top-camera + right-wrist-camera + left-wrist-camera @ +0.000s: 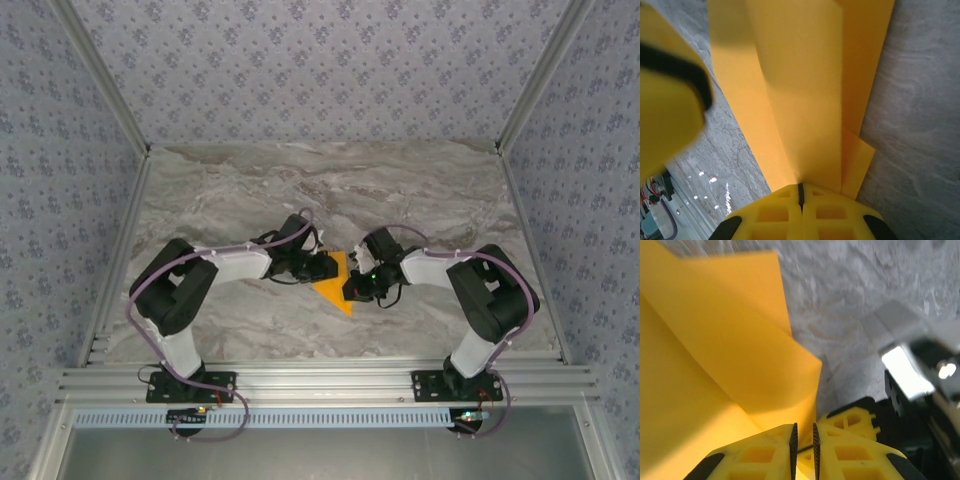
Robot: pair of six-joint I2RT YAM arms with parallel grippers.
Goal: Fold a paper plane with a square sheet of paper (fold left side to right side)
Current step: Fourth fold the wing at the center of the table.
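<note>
The orange-yellow paper [333, 283] lies mid-table between the two arms, folded to a narrow shape pointing toward the near edge. In the left wrist view its layers [715, 365] rise in a curved flap. My left gripper [322, 266] sits at the paper's left edge; its jaws [803, 432] stand a narrow gap apart, with paper showing in the gap. My right gripper [352, 287] is at the right edge. Its jaws [800, 189] are shut on a raised fold of the paper [800, 90].
The marble tabletop [330, 190] stretches bare behind the arms, and aluminium rails [330, 380] run along the near edge. The right gripper's yellow finger [855, 419] sits close beside the left jaws. The left gripper's blurred finger [667, 90] looms at the left of the right wrist view.
</note>
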